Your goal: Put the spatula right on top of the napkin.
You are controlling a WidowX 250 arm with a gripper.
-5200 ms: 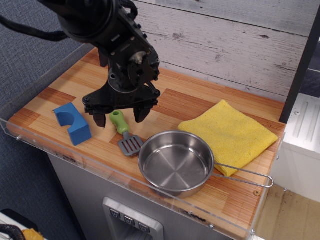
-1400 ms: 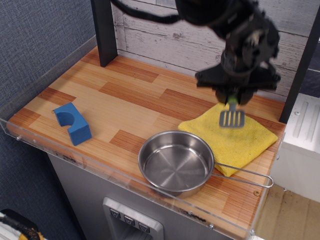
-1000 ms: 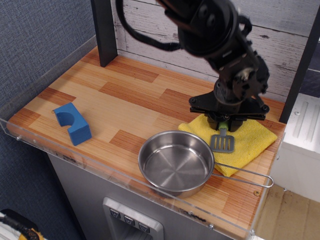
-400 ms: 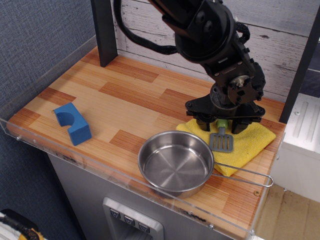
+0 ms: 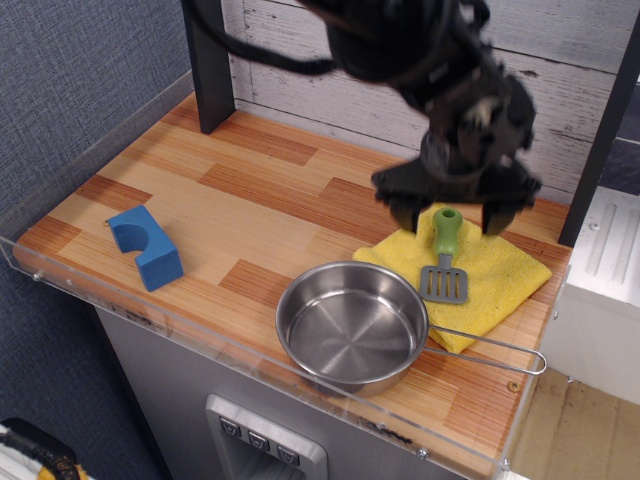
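1. The black arm reaches in from the top of the frame, wrist pointing down over the far right of the counter.
2. The gripper (image 5: 452, 214) hangs above the napkin (image 5: 500, 272), jaws spread wide and holding nothing.
3. The spatula (image 5: 445, 255) lies flat on the yellow napkin, green handle pointing up between the open fingers, grey blade toward the steel pan (image 5: 352, 326).
4. The blue block (image 5: 146, 245) sits well apart on the left.
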